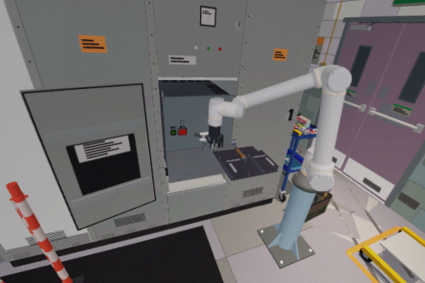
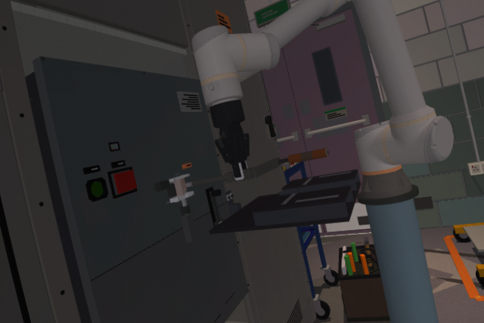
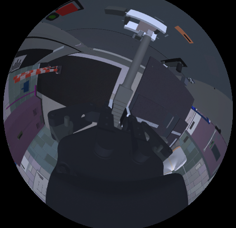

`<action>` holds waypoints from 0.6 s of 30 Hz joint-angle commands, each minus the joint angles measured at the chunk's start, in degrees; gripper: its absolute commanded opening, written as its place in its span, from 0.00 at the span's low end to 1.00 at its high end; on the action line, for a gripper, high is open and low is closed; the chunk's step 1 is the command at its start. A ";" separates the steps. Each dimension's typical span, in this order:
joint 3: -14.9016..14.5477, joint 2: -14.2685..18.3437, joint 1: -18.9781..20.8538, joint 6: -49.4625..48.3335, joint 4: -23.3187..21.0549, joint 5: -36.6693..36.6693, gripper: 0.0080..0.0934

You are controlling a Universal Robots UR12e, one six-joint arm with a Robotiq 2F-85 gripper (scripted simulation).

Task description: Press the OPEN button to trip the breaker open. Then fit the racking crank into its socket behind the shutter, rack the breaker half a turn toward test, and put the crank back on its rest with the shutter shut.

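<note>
On the breaker's dark front panel inside the open cabinet, a green button (image 2: 96, 189) and a red button (image 2: 124, 181) sit left of the racking socket (image 2: 180, 190), whose pale shutter plate (image 3: 146, 20) stands aside. I hold the racking crank (image 2: 250, 172) in my closed gripper (image 2: 239, 171), its grey shaft (image 3: 135, 64) running level into the socket. The crank's orange handle (image 2: 309, 155) sticks out to the right, away from the panel. My gripper points down from above the shaft, just right of the socket.
A dark tray shelf (image 1: 246, 161) with the crank's rest juts out below and right of my gripper. The cabinet door (image 1: 92, 152) hangs open on the left. A blue cart (image 1: 296, 156) stands behind the arm's pedestal (image 1: 292, 227), and a red-white post (image 1: 36, 233) stands front left.
</note>
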 commanded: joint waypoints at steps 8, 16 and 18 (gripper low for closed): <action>-0.51 0.03 -0.30 -0.28 -0.11 -0.16 0.00; -0.68 0.18 -0.54 -0.53 -0.09 -0.16 0.00; -0.67 0.20 -0.62 -0.61 -0.12 -0.16 0.00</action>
